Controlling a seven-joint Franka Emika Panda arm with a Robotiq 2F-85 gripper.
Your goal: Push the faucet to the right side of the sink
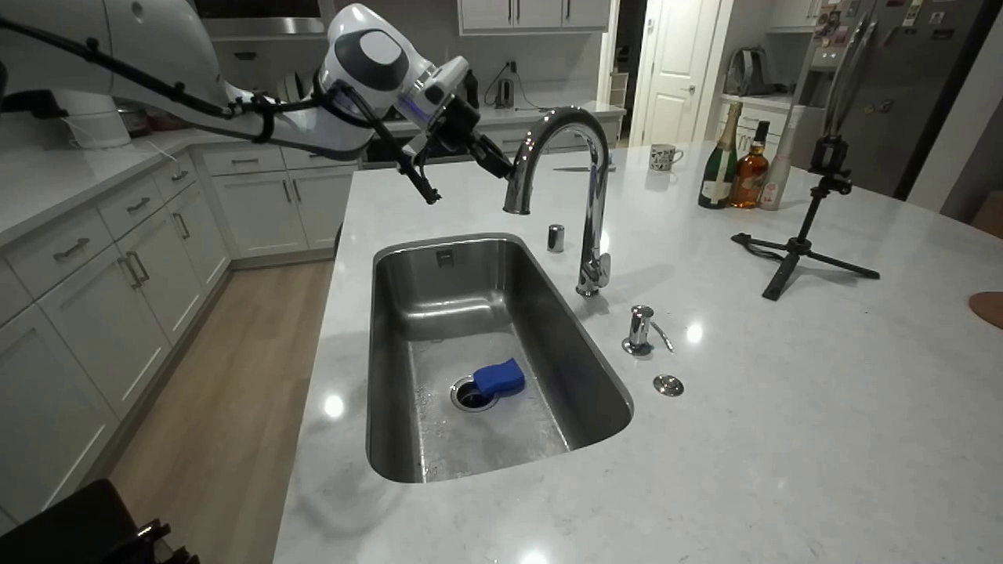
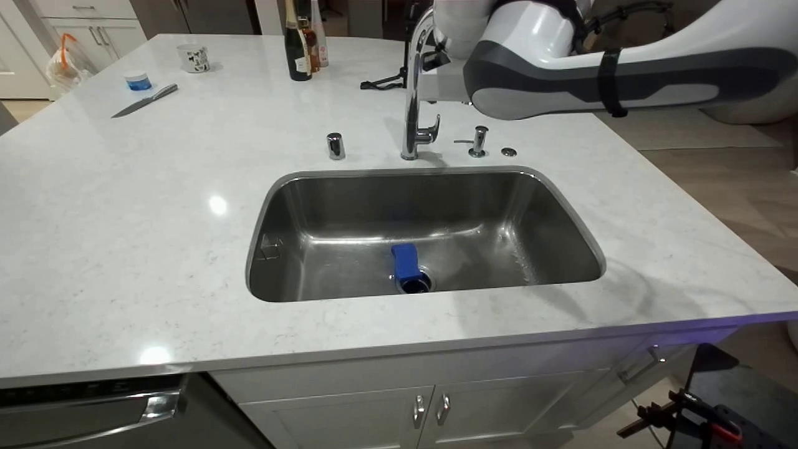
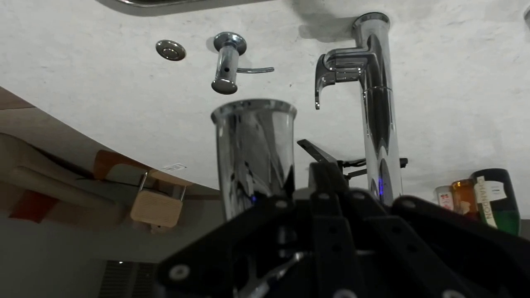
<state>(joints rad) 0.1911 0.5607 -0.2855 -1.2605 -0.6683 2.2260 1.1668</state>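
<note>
At the left of an exterior view, the white robot arm [image 1: 368, 70] is slanting out over the white tabletop [image 1: 768, 439]. Below the arm, white cabinets [image 1: 78, 376] are lining a strip of wooden floor [image 1: 227, 376]. The stainless-steel sink [image 1: 548, 329] is sitting sunk into the tabletop, and a blue sponge [image 1: 499, 378] is lying on its floor, partly overlapping the drain [image 1: 470, 396]. Above, the pincer [image 1: 501, 164] is hovering just beside the spout [image 1: 525, 176] of the chrome faucet [image 1: 595, 211]; in the wrist view (which is standing upside down) its fingers [image 3: 337, 178] are lying together, closed rather than spread. There they are showing between the spout and the faucet's upright stem; whether they are touching the metal, I cannot tell. The faucet is standing on the tabletop just beside the sink's long rim in both exterior views, between a small chrome cylinder [image 1: 555, 238] and a chrome soap dispenser [image 1: 640, 329]. Further right, a patterned mug [image 1: 662, 157] is standing well behind, and a flat chrome disc [image 1: 668, 385] is lying near the dispenser. Next, a green bottle [image 1: 718, 168], an amber bottle [image 1: 750, 168] and a pale bottle [image 1: 779, 168] are standing close together, and right of them a black tripod [image 1: 798, 247] is spreading its legs.
</note>
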